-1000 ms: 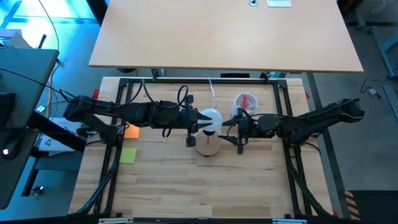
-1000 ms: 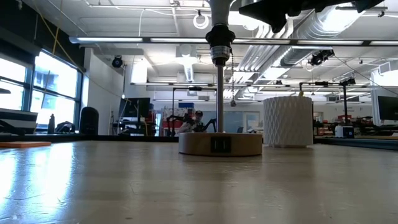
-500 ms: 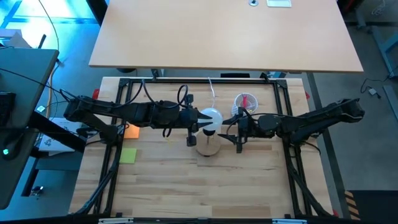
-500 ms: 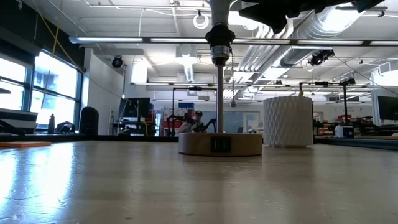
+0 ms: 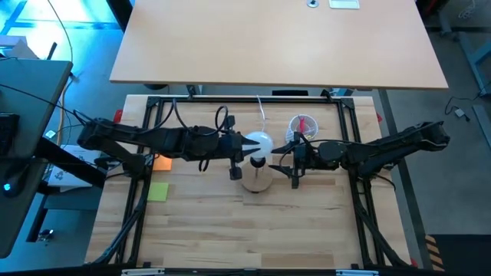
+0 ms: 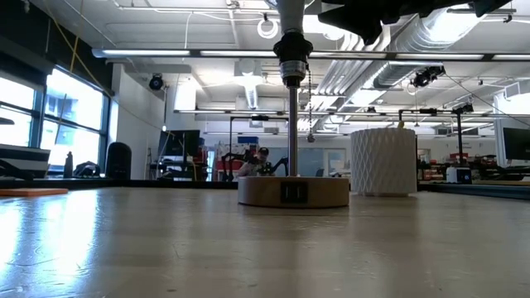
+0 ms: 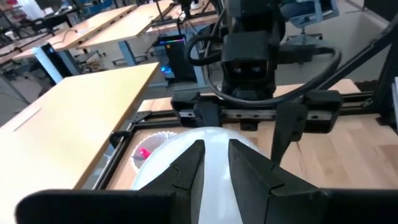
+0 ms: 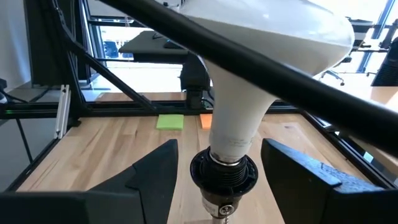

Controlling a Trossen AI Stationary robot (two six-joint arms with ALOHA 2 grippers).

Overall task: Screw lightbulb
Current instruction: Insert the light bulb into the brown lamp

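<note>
A: Where, the lightbulb [image 5: 259,144]?

B: Upright over the round wooden base [image 5: 257,180], neck down in the black socket [image 8: 223,172] atop the stem [image 6: 292,128].

A: And the left gripper [image 5: 236,158]?

B: At the lightbulb's white globe, 2 dark fingers [image 7: 186,172] nearly closed beside it, reaching in from one side of the base.

A: The right gripper [image 5: 294,162]?

B: Beside the base on the opposite side, jaws spread wide, 1 finger [image 8: 153,167] on either side of the socket, touching neither it nor the neck.

A: Anything else near the base?

B: White latticed cup [image 5: 301,127] with pink items, just behind. Green note [image 5: 158,192] and orange block [image 5: 162,161] well off on the left arm's side.
</note>
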